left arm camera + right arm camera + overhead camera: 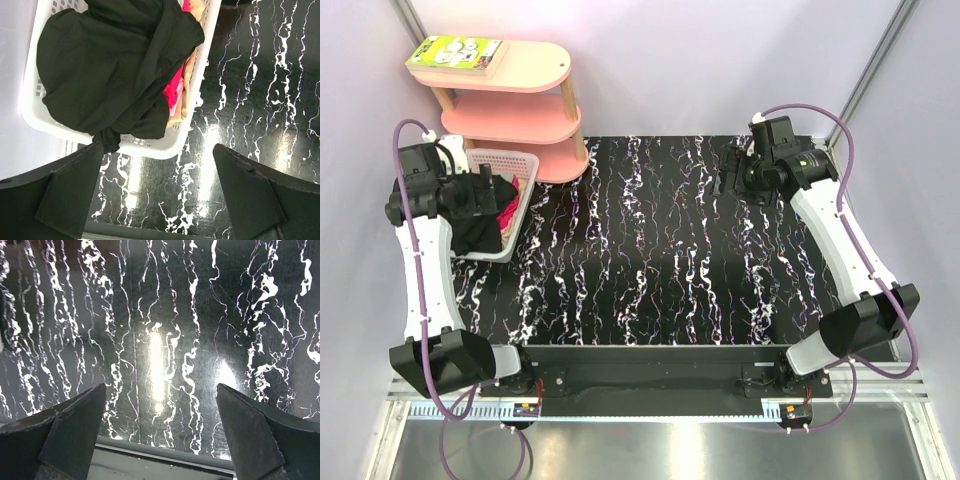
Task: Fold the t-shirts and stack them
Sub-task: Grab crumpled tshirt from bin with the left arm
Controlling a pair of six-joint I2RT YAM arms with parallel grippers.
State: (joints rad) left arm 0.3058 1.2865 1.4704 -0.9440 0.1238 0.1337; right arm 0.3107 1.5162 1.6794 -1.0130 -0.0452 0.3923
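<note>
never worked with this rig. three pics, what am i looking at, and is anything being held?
Two robot arms are bolted at the table's near edge. The overhead picture looks down from behind them; the other two come from cameras on each wrist.

The left end effector hangs open above a white basket at the table's left side. In it lie a black t-shirt and pink cloth.

The right end effector is open over bare black marbled table.

Nothing is held. A pink shelf with a book on top stands at the far left.
</note>
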